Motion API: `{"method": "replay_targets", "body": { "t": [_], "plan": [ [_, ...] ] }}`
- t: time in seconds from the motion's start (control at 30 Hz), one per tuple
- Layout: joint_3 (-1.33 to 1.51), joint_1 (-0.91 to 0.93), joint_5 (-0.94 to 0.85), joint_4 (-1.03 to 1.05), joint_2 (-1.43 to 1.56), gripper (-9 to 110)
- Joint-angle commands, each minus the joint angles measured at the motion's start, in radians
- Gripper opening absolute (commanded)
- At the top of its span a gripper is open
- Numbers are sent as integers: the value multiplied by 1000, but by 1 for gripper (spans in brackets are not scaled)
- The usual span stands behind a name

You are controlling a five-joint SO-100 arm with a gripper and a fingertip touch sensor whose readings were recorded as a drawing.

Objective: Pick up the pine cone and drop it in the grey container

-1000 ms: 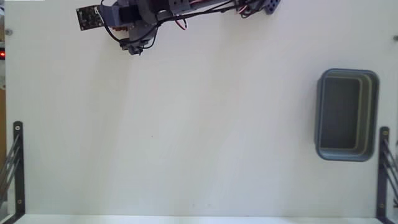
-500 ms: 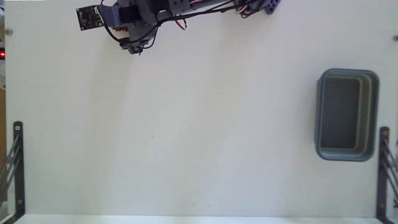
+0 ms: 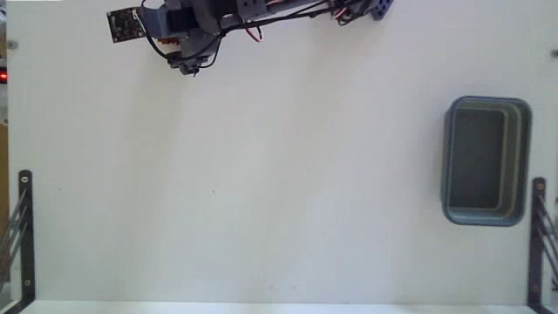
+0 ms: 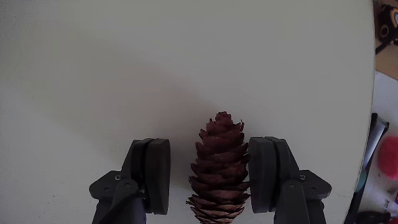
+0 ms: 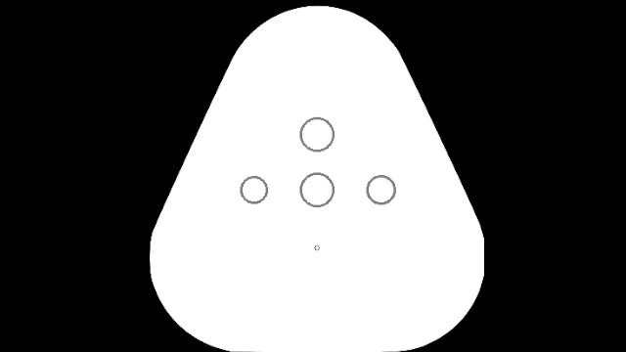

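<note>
Pine cone (image 4: pixel 219 168) stands low in the wrist view's centre between the gripper's (image 4: pixel 211 177) fingers, touching the right one (image 4: pixel 264 174); left finger apart, jaws wide.

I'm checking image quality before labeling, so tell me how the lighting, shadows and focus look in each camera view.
Fixed view: bright, even light, white table almost washed out, grey container sharp, gripper hard to make out. Wrist view: pine cone crisp between the open fingers, a soft shadow above it, clutter at the right edge blurred.
</note>
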Motion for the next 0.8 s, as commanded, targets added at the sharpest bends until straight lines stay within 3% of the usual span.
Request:
{"method": "replay_targets", "body": {
  "t": [0.0,0.77],
  "plan": [
    [7,22,5,-20,31,73],
    [7,22,5,-20,31,67]
  ]
}}
